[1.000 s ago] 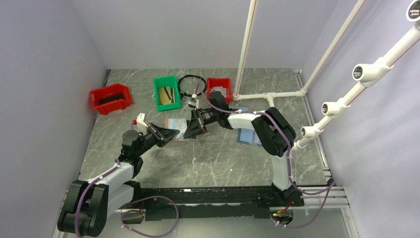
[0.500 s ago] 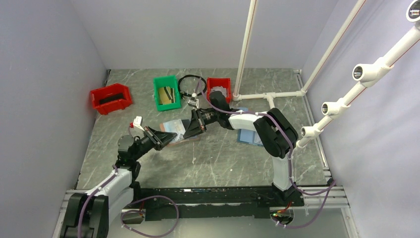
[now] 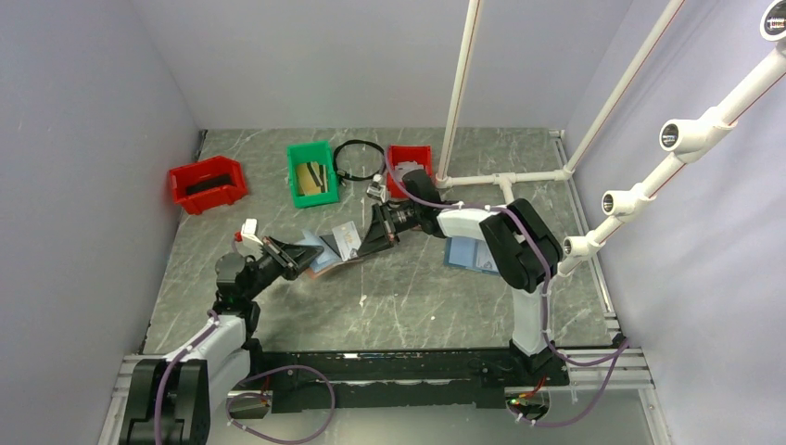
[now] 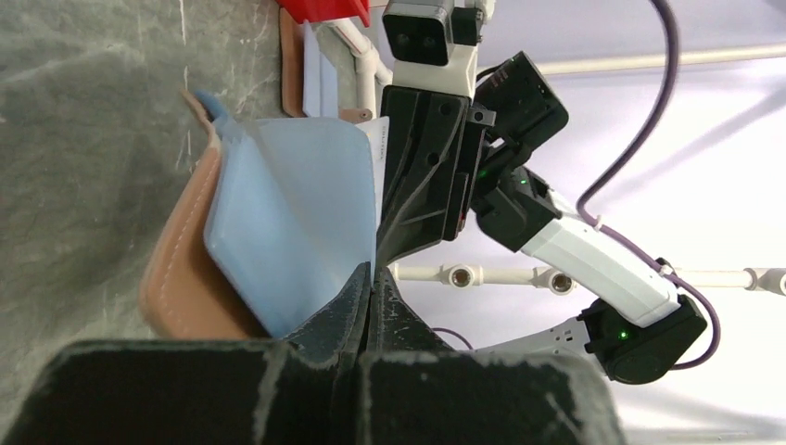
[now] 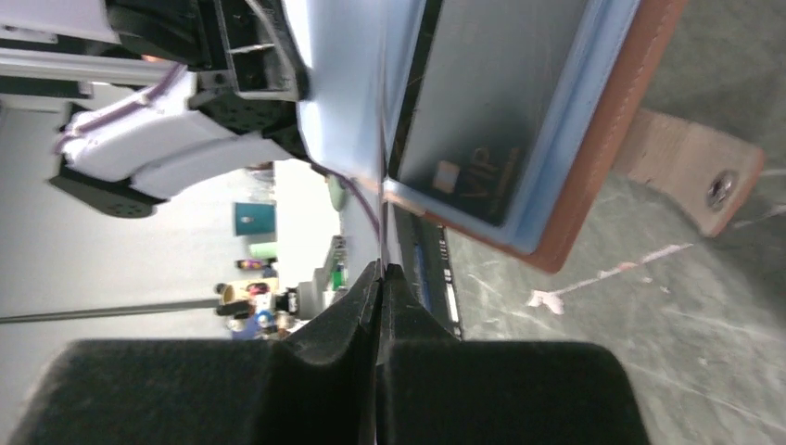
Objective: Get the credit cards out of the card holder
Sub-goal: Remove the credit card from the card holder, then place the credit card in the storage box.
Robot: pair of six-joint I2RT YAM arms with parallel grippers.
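Card holder [image 4: 278,232], mid-tabletop [image 3: 417,297]: left hand [image 4: 369,278] pinched shut on its blue page; right hand [image 5: 382,273] clamped on pale card [image 3: 348,239], apparently part-drawn. Dark card [image 5: 500,102] not yet out.

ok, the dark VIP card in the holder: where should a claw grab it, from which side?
Probably its bare long edge beside the lifted page, approached from that side. The dark VIP card lies flat in the card holder; the pocket rim wraps its other long edge and near short edge, so only there looks open.
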